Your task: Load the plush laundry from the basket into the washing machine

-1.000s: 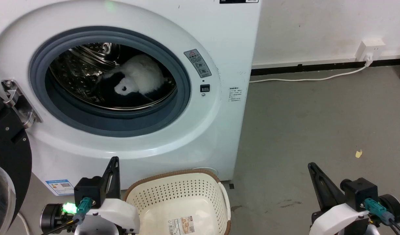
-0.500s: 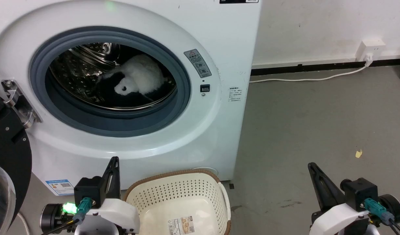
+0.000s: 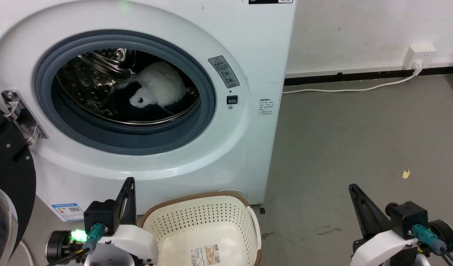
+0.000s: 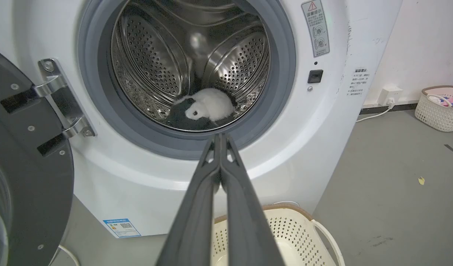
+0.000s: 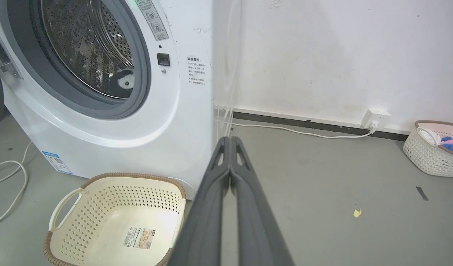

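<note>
The grey floor (image 3: pixel 359 129) carries the washing machine (image 3: pixel 256 55), with the cream basket (image 3: pixel 197 216) just in front of its base. A white cable (image 3: pixel 344 89) trails along the foot of the wall to a socket, and a looped cord (image 5: pixel 12 173) lies at the machine's other side. A yellow scrap (image 3: pixel 406 173) lies out in the open. A small hamper (image 5: pixel 429 162) of clothes stands near the wall.
</note>
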Motion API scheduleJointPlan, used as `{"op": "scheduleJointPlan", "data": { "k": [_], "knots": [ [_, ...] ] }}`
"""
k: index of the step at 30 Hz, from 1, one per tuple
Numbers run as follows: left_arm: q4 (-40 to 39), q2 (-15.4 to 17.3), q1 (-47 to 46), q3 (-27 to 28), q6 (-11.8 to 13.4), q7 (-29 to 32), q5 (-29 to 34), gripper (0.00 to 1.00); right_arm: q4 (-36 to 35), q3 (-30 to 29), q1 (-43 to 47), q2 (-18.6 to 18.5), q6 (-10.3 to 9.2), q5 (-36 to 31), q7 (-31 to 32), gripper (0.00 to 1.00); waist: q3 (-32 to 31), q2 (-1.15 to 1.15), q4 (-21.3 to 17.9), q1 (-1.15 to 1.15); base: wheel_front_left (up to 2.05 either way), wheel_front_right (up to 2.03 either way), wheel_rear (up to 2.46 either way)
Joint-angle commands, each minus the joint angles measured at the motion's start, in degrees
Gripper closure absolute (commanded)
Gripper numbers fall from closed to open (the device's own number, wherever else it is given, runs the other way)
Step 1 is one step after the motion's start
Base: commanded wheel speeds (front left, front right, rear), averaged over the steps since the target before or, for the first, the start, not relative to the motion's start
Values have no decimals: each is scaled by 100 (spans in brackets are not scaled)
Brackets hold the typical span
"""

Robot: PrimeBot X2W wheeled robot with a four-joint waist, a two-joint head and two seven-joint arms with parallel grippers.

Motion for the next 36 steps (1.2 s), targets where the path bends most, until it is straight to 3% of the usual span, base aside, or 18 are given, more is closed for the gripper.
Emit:
{"op": "scheduleJointPlan", "data": {
  "k": [1,36],
  "knots": [
    [-26,0,102,13,-32,2,9,100,-25,-1,-68,11,-5,-43,7,100,0,0,0,0,0,0,0],
    [-26,0,102,13,-32,2,9,100,-25,-1,-68,11,-5,-43,7,100,0,0,0,0,0,0,0]
  ]
}}
